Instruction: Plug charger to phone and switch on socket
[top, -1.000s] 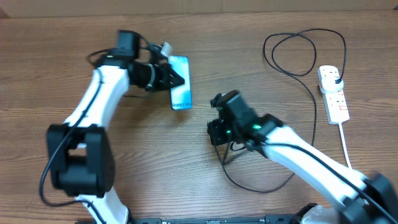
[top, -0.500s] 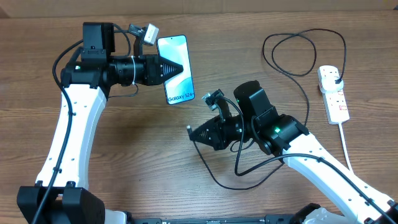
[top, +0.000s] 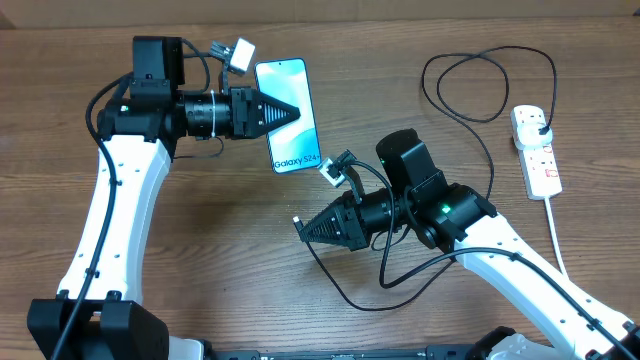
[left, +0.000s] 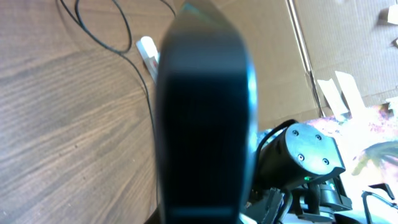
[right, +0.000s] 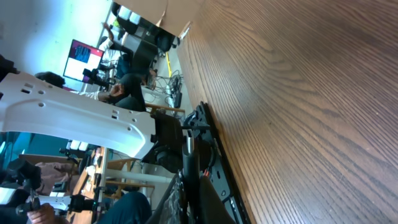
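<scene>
The phone (top: 291, 116), light blue screen lit with "Galaxy S24" at its near end, hangs tilted above the table, and my left gripper (top: 288, 113) is shut on its long side. In the left wrist view its dark body (left: 205, 124) fills the middle and hides my fingers. My right gripper (top: 308, 229) points left, below and right of the phone, and is shut on the charger near its connector tip (top: 297, 220). That tip (right: 188, 152) sticks out between my fingers. The black cable (top: 345, 288) loops away to a plug in the white socket (top: 540, 155).
The charger's slack forms a big loop (top: 470, 85) at the back right beside the socket. The socket's thick white cord (top: 555, 232) runs toward the front right. A cardboard wall (top: 400, 8) lines the table's far edge. The right arm (left: 298, 155) shows behind the phone.
Both arms have risen from the table. The left one lifted the phone and shifted it slightly toward the back. The right gripper swung to point left with the connector tip, ending below the phone.
</scene>
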